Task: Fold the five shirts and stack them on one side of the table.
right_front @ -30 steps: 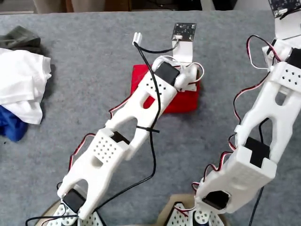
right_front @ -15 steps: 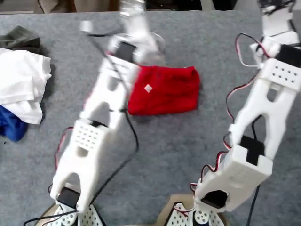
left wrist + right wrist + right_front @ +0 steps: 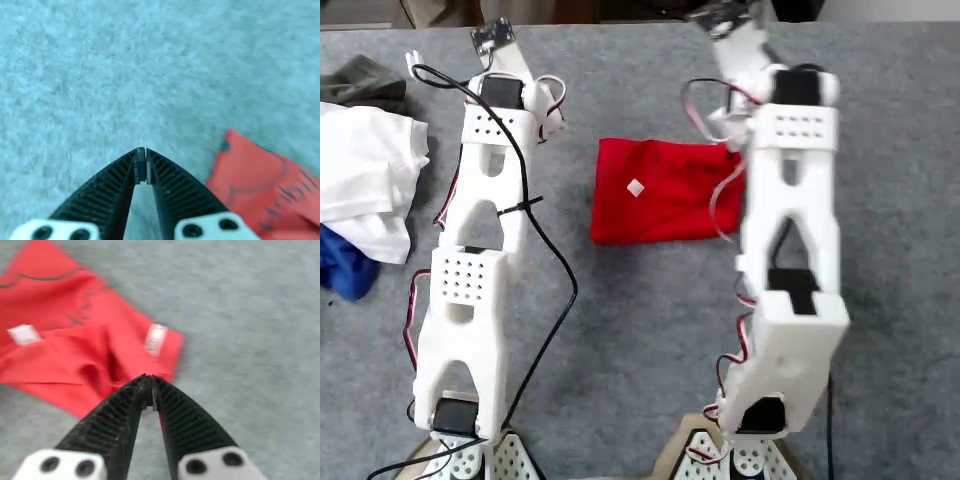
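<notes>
Red shirt [image 3: 660,205] lies partly hidden behind the right arm [image 3: 788,200]; left tool [image 3: 141,165] and right tool [image 3: 148,390] sit closed, empty.

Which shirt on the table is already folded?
The red cotton shirt, a flat rectangle; the white shirt, blue shirt and dark olive shirt sit crumpled at the edge of the grey table.

red folded cloth shirt [image 3: 660,195]: side under the white plastic right arm [image 3: 788,190] is hidden; blurred in the right wrist view.
white crumpled cloth shirt [image 3: 365,175]: well left of the red shirt, cut by the high view's edge.
blue cloth bundle [image 3: 342,265]: left of the red shirt, mostly under the white shirt.
dark olive cloth heap [image 3: 360,80]: left of and beyond the red shirt, partly cut off.
small white tag [image 3: 635,187]: on the red shirt, print too small to tell.
</notes>
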Controlling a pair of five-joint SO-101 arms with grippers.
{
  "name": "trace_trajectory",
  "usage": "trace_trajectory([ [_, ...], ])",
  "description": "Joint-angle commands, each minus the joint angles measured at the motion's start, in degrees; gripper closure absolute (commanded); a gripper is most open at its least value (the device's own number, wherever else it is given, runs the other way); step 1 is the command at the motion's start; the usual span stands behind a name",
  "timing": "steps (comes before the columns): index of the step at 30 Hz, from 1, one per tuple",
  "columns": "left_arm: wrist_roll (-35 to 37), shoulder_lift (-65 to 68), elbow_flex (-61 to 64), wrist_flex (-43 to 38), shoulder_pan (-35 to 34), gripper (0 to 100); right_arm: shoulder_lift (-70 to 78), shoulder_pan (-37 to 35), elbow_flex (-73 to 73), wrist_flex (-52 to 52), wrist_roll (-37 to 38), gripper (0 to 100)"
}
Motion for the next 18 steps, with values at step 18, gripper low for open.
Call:
trace_trajectory([
  [18,0.4,12.0,-11.2,-2.7,-4.4,98,35.2,4.4,-36.4,4.2,-0.1,99.4],
])
